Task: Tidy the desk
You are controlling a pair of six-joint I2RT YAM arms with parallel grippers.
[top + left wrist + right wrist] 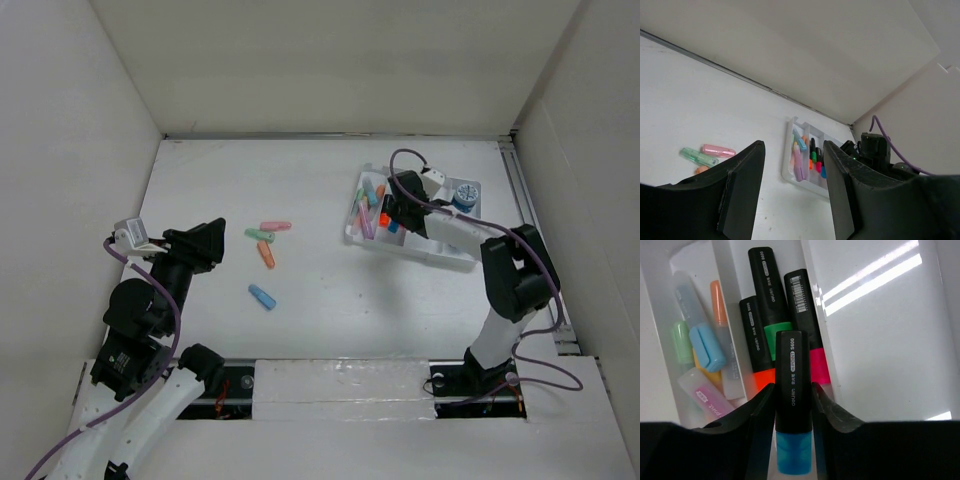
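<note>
Top view: desk (320, 195) fills the frame, four markers (266, 254) loose left of centre, tray (400, 250) upper right part-filled. Left wrist: left gripper (792, 185) gapes wide, empty. Right wrist: right gripper (793, 405) clamps a highlighter (792, 360) over the tray. Roughly halfway, I'd say.

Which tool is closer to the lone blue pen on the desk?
Left. The left tool is just left of the blue pen; the right tool is over the tray.

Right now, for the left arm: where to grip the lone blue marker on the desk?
Mid-barrel of the blue marker, from straight above, closing across its narrow width. It lies flat on the desk, diagonal, clear of the other markers.
</note>
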